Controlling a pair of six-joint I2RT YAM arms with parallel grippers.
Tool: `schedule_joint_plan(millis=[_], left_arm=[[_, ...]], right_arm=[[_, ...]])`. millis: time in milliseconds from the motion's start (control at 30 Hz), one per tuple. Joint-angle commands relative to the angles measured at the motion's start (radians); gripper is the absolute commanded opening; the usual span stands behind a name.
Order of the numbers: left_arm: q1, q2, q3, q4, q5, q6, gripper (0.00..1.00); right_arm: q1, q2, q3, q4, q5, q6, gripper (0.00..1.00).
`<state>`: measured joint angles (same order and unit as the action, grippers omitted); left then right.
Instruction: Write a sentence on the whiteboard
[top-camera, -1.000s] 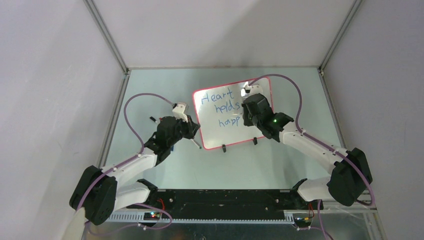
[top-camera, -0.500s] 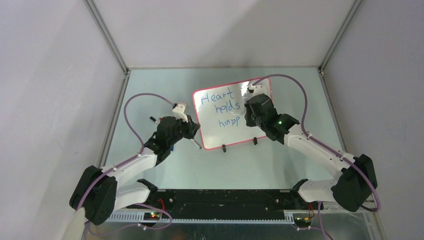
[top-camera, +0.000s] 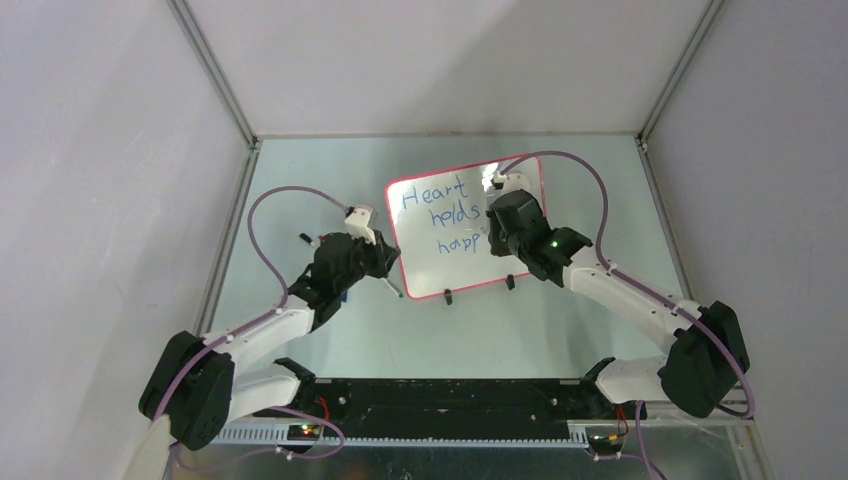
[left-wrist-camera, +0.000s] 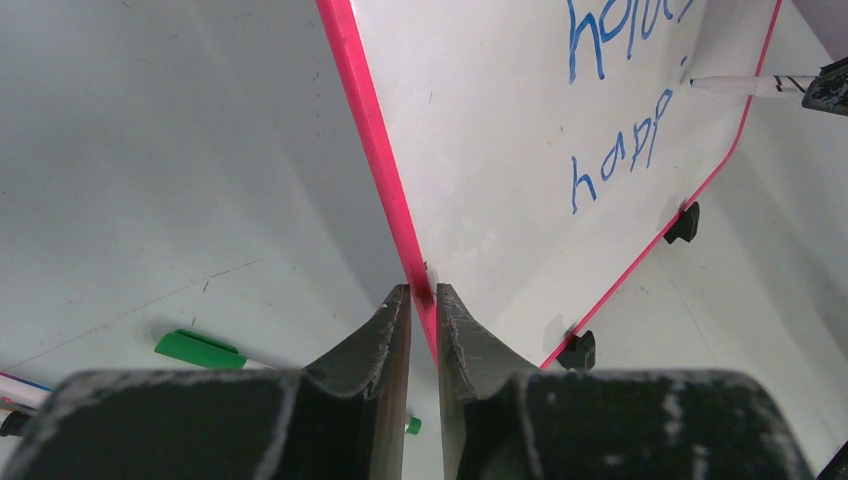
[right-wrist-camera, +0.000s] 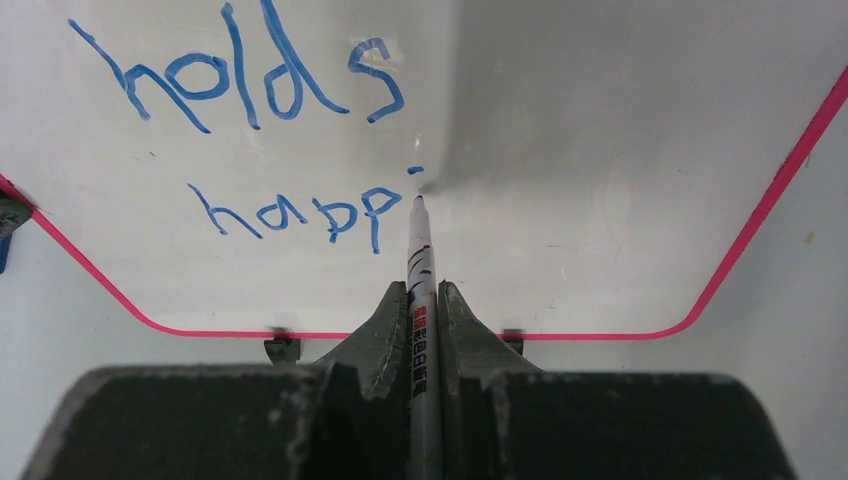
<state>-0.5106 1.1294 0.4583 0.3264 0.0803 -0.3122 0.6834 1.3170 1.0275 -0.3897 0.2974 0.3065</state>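
Observation:
The whiteboard (top-camera: 520, 255) stands on two black feet, its red frame around glossy white. The sentence (top-camera: 440, 215) in blue reads "Heart holds happ" in three lines; it also shows in the right wrist view (right-wrist-camera: 290, 215) and the left wrist view (left-wrist-camera: 615, 150). My left gripper (left-wrist-camera: 422, 293) is shut on the board's left red edge (left-wrist-camera: 375, 150). My right gripper (right-wrist-camera: 422, 290) is shut on a white marker (right-wrist-camera: 420, 260). Its tip sits at the board just right of "happ", below a small blue dot (right-wrist-camera: 416, 170).
A green-capped marker (left-wrist-camera: 205, 350) lies on the table left of my left gripper, with another marker end (left-wrist-camera: 15, 395) at the far left. A pen (top-camera: 392, 287) lies by the board's left foot. Grey walls close in the table.
My right arm has shifted slightly at the board's right half, with the marker tip staying by the end of "happ". The left arm has not moved.

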Motion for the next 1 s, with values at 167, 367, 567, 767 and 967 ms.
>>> schedule_joint_plan(millis=[167,367,567,767,967], left_arm=[[-0.006,-0.023,0.010,0.017,-0.015,0.025,0.20],[-0.005,-0.018,0.012,0.018,-0.011,0.024,0.20],[-0.005,-0.024,0.010,0.016,-0.017,0.026,0.20],[-0.005,-0.017,0.012,0.018,-0.012,0.025,0.20],[-0.005,-0.018,0.013,0.018,-0.012,0.025,0.20]], right_arm=[[-0.001,0.015,0.001,0.054,0.004,0.004,0.00],[-0.004,0.025,0.001,0.061,0.001,0.003,0.00],[-0.006,0.036,0.001,0.067,0.006,0.002,0.00],[-0.005,0.032,0.000,0.052,0.018,0.002,0.00],[-0.005,0.022,0.001,0.023,0.017,0.012,0.00]])
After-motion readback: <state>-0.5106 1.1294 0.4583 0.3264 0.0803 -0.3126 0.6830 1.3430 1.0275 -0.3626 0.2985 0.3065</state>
